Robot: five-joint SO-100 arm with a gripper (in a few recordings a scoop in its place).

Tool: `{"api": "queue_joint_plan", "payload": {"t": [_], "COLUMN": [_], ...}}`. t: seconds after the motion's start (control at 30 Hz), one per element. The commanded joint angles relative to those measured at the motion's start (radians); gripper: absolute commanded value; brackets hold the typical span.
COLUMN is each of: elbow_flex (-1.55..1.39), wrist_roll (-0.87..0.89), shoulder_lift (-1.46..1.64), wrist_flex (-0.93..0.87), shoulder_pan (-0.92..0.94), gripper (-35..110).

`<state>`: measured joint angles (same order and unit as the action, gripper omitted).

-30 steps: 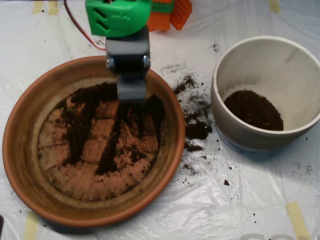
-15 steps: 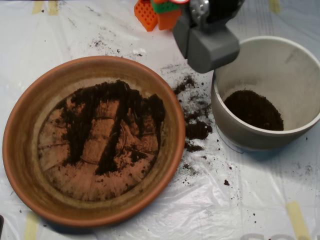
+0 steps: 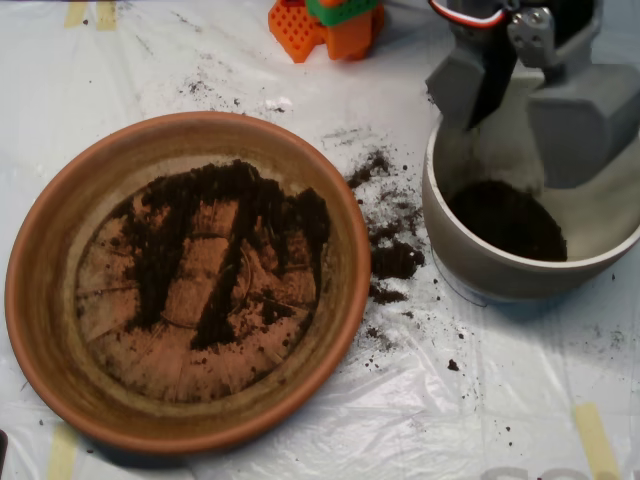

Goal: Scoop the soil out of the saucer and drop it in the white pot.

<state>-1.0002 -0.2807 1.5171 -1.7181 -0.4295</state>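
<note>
Pincer [image 3: 525, 120] hangs over the white pot [image 3: 470, 262] at far right, halves spread apart — soil [image 3: 505, 220] sits inside. More soil streaks the saucer [image 3: 60, 390], w/ crumbs on the worktop [image 3: 480, 420].

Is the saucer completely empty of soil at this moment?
No, dark soil is spread in streaks across the inside of the saucer.

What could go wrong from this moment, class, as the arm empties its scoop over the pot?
1. The open scoop hangs over the back rim of the white pot, so some soil may fall outside it.
2. Spilled soil already lies on the plastic sheet between pot and saucer; more passes could add to it.
3. The scoop might knock the pot's rim.
</note>
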Motion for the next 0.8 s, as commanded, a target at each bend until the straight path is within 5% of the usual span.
{"api": "queue_joint_plan", "payload": {"t": [0.0,0.37,0.53,0.77], "elbow_flex": [-0.014,0.089,0.198,-0.017], "wrist_roll": [-0.009,0.057,0.137,0.196], "shoulder_lift": [0.106,0.144,0.149,0.224], "wrist_flex": [0.018,-0.023,-0.084,-0.025], "shoulder_pan": [-0.009,0.061,0.23,0.555], "gripper": [51,44,43,42]}}
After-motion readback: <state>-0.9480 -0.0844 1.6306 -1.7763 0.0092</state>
